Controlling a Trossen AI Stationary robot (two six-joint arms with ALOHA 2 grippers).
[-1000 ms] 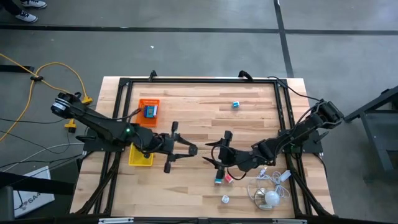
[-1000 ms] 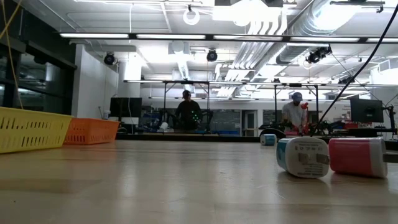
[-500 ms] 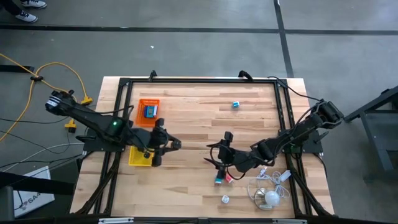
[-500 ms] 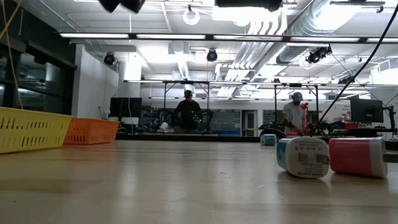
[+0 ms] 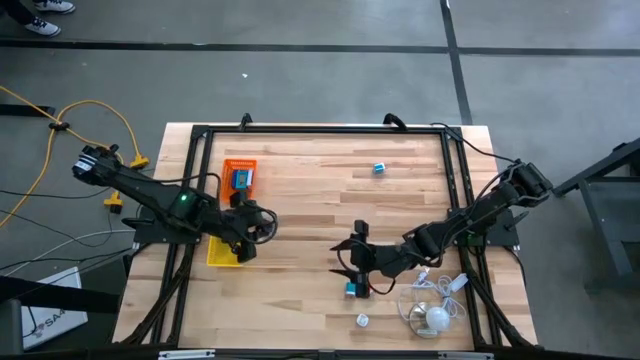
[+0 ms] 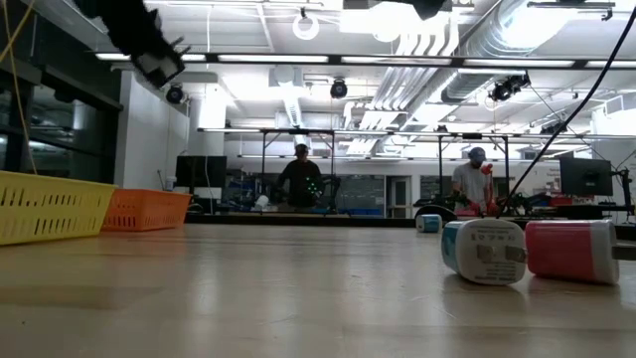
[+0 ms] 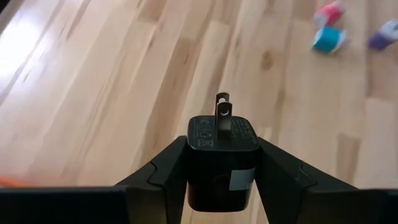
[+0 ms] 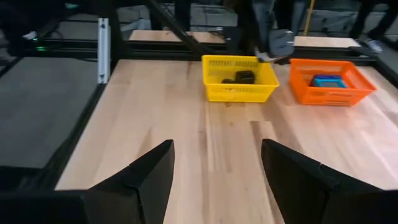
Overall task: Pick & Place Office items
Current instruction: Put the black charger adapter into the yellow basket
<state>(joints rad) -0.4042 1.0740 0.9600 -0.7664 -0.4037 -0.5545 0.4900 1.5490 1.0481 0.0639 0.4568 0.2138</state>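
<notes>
From above, the left tool [image 5: 248, 228] hangs beside the yellow basket [image 5: 222, 254] at the counter's [image 5: 320, 180] left edge, with the orange basket [image 5: 239, 178] just behind it holding a blue item [image 5: 241, 179]. The right tool [image 5: 352, 262] sits over the front middle, above a teal block [image 5: 351, 290]. A small teal item [image 5: 379, 168] lies alone toward the far edge, a white block [image 5: 362, 320] near the front edge, and a white cable bundle [image 5: 432, 308] at the front right corner.

At counter level, a white charger [image 6: 484, 251] and a pink block [image 6: 572, 251] lie touching side by side.

The left wrist view shows its tool [image 7: 222, 180] clamped on a black charger [image 7: 222, 155], prongs outward.

The right wrist view shows its tool [image 8: 216, 177] spread wide, gripping nothing.
</notes>
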